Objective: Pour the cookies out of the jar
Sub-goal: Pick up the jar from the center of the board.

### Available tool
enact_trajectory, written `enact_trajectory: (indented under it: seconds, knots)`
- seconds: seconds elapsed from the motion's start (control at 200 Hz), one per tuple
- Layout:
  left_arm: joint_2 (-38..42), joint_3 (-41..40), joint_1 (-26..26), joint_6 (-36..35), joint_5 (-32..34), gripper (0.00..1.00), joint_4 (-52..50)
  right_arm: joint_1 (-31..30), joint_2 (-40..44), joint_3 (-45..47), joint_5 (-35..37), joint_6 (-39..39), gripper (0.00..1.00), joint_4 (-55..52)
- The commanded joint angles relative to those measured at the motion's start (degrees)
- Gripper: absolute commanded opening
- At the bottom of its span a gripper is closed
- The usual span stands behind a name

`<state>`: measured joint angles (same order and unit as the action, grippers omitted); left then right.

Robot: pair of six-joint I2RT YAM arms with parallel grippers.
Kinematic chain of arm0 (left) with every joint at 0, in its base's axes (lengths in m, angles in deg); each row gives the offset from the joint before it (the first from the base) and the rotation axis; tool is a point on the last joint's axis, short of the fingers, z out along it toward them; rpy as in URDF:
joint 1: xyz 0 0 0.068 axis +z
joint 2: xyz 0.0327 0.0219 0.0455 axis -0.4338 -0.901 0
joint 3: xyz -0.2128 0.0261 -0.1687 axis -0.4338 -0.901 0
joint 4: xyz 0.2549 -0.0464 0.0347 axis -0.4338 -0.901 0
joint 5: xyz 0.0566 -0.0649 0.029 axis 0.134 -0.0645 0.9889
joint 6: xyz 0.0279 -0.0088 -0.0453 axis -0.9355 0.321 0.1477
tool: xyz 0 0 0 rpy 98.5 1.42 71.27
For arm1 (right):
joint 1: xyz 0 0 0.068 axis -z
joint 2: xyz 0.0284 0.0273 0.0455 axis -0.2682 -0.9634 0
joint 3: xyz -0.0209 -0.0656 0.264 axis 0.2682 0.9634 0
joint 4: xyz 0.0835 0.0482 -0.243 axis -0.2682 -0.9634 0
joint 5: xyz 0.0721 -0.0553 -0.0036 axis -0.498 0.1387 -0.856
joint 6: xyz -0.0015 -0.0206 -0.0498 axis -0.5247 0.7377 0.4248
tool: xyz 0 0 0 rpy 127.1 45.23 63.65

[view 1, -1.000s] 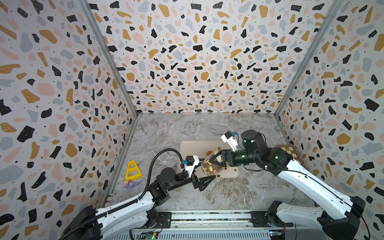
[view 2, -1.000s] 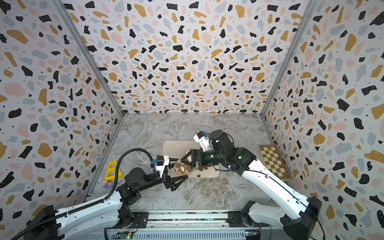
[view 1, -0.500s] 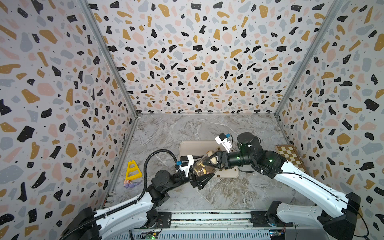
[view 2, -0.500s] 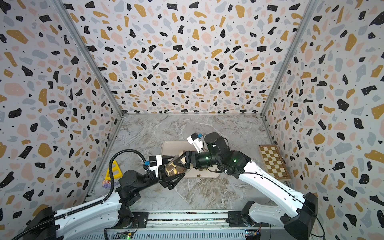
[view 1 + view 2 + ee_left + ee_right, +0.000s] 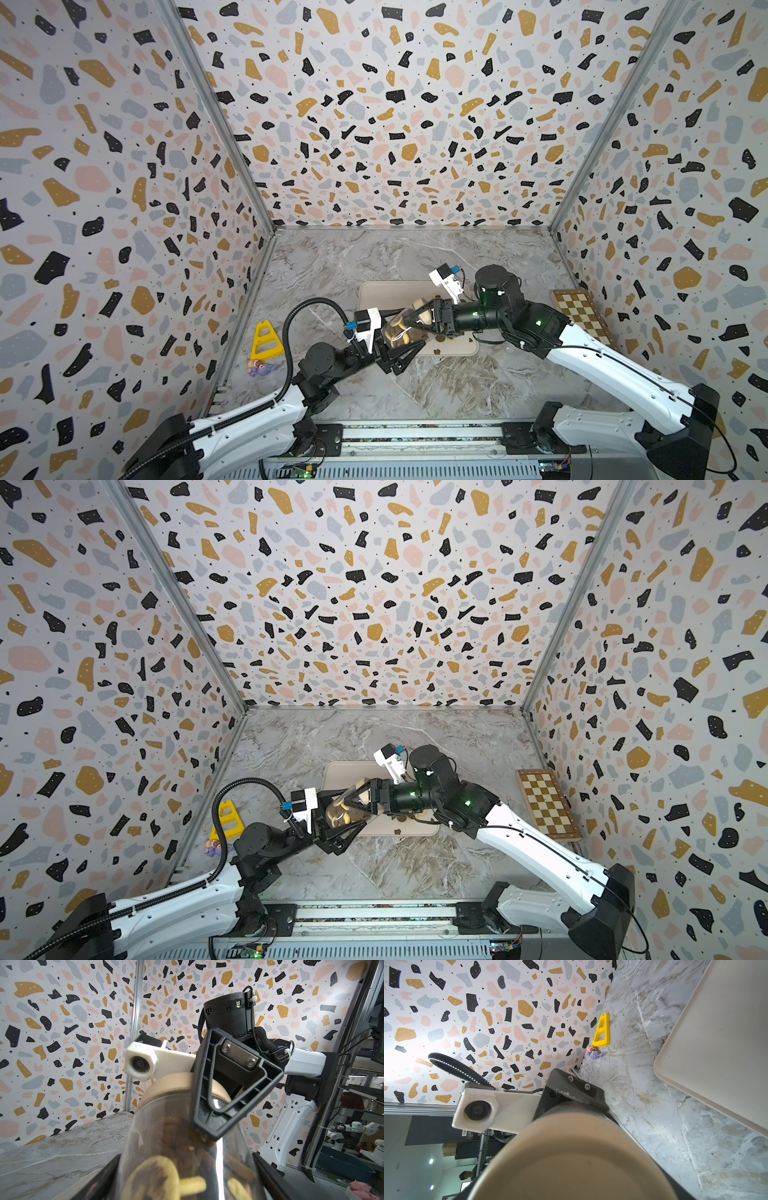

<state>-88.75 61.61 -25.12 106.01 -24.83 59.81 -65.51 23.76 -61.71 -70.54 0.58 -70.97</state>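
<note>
— Left claw (image 5: 402,337) of mine is clamped on the glass body of the jar (image 5: 187,1157); my dark fingers (image 5: 99,1180) press against it on both sides.
— And the right one?
— Right claw (image 5: 415,322) grips the same jar at the end with the tan lid (image 5: 571,1157), one finger lying across lid and glass shoulder.
— So where is the jar?
— On its side in the air between my two claws, lid on, above the near left corner of the beige tray (image 5: 386,293) on the desk (image 5: 436,386).
— The cookies?
— Cookies (image 5: 155,1178) sit inside the glass, golden and dark brown ones heaped together. A few small brown bits (image 5: 436,351) lie on the tray near its front edge.
— Anything else?
— A yellow triangle (image 5: 266,343) and a small purple toy (image 5: 259,368) by the left wall, a chessboard (image 5: 582,318) by the right wall, all well apart from the jar.
</note>
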Motion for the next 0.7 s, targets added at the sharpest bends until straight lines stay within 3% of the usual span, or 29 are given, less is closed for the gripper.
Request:
enact_trajectory:
  seconds: [0.0, 0.05, 0.18, 0.25, 0.275, 0.355, 0.425, 0.696]
  knots:
    - [-0.3, 0.0, -0.5, -0.2, -2.2, 0.6, 2.8, -0.9, 1.2, -2.0, -3.8, -2.1, 0.66, 9.4]
    - [-0.5, 0.1, -0.5, -0.1, -2.5, 0.45, 2.9, -0.9, 1.1, -2.3, -3.8, -2.1, 0.66, 9.1]
    - [-0.2, 0.7, -0.5, -0.2, -2.9, 0.16, 2.5, -0.9, 1.0, -2.5, -3.7, -2.3, 0.66, 8.7]
    - [0.3, 0.9, -0.5, -0.4, -2.8, 0.08, 1.9, -0.9, 1.0, -2.4, -3.0, -2.1, 0.72, 7.9]
    - [0.4, 1.1, -0.5, -0.4, -2.7, 0.0, 1.6, -0.9, 0.9, -2.4, -2.7, -2.0, 0.76, 7.5]
    - [1.1, 0.7, -0.6, -0.3, -1.2, 0.0, 1.6, -0.9, 1.0, -2.8, -1.4, -1.1, 0.92, 5.9]
    - [1.6, 0.1, -0.5, -0.8, -1.3, 0.0, 2.0, -0.7, 1.1, -3.6, -0.1, -0.1, 1.0, 3.9]
    - [6.8, -1.9, -0.6, -3.2, 4.2, 0.0, -2.5, 4.3, 1.3, -6.6, 0.5, 1.8, 0.99, -3.7]
